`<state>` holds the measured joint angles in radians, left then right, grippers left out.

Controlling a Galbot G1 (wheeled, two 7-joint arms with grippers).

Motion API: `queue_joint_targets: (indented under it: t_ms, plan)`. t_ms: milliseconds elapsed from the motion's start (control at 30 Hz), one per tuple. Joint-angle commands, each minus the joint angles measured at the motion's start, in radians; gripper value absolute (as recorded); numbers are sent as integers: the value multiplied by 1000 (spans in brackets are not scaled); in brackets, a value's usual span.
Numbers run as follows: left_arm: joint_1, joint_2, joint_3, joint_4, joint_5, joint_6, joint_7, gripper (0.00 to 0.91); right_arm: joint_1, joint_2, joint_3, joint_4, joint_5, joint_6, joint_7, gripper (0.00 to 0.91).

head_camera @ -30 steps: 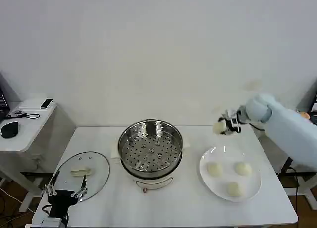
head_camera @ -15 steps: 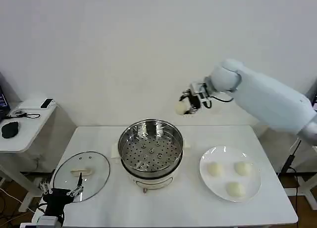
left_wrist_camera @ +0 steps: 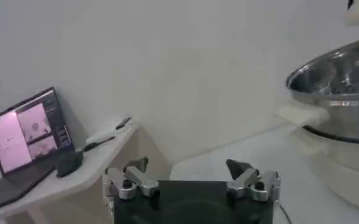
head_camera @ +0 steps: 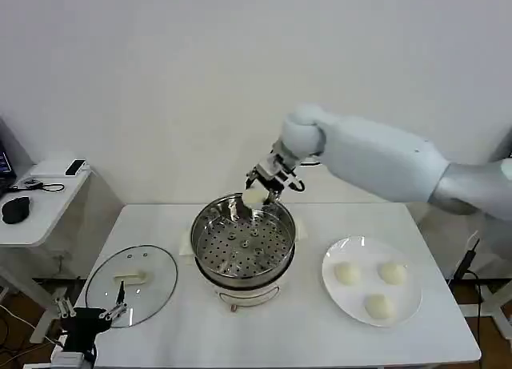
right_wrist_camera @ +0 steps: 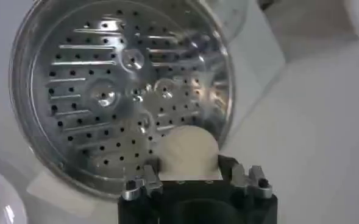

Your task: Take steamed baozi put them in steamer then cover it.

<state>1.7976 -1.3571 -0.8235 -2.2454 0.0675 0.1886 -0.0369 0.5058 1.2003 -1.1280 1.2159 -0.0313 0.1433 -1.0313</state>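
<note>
White table (head_camera: 304,337) spans the work area below my arms. Stainless steamer (head_camera: 243,239) sits at its centre on a small white base, perforated floor bare of buns. White plate (head_camera: 410,306) lies on the table off to the side of my right gripper, away from the steamer, and carries three baozi (head_camera: 346,274) well apart from each other. Glass lid (head_camera: 132,278) lies flat on the table on the steamer's other side, just ahead of my left gripper.

Right gripper (head_camera: 262,191) hangs over the far rim of the steamer, above the perforated floor, fingers clamped on the fourth bun (head_camera: 254,197). In the right wrist view the held bun (right_wrist_camera: 189,152) sits between the two fingers, with the steamer's rim (right_wrist_camera: 27,152) and hole-dotted floor directly beneath; bun not touching the metal as far as I can tell.

Left gripper (head_camera: 88,314) is parked well above the near table edge beside the lid, fingers spread and holding nothing. Left wrist view shows these fingers (left_wrist_camera: 125,178) apart, steamer wall (left_wrist_camera: 344,109) well ahead of them.
</note>
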Motion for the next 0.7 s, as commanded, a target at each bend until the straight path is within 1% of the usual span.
queue_joint_targets:
  t_ms: [33, 67, 200, 233, 333, 700]
  plan:
    - [3, 0, -11, 3, -2, -1, 1, 907, -32, 85, -61, -53, -150, 179, 34, 655]
    - [2, 0, -12, 3, -3, -1, 1, 907, -38, 87, -61, -58, -159, 190, 40, 645]
    - [1, -1, -15, 7, -3, -1, 1, 907, -68, 109, -59, -102, -181, 226, 67, 655]
    - [-1, -1, -16, 10, -3, -2, 1, 907, -74, 114, -54, -115, -199, 233, 71, 645]
    - [-2, -3, -16, 15, -3, -2, 0, 907, -98, 134, -37, -162, -263, 266, 88, 655]
    - [-3, -1, -21, 13, -5, -2, 0, 907, -141, 181, -12, -251, -319, 309, 118, 655]
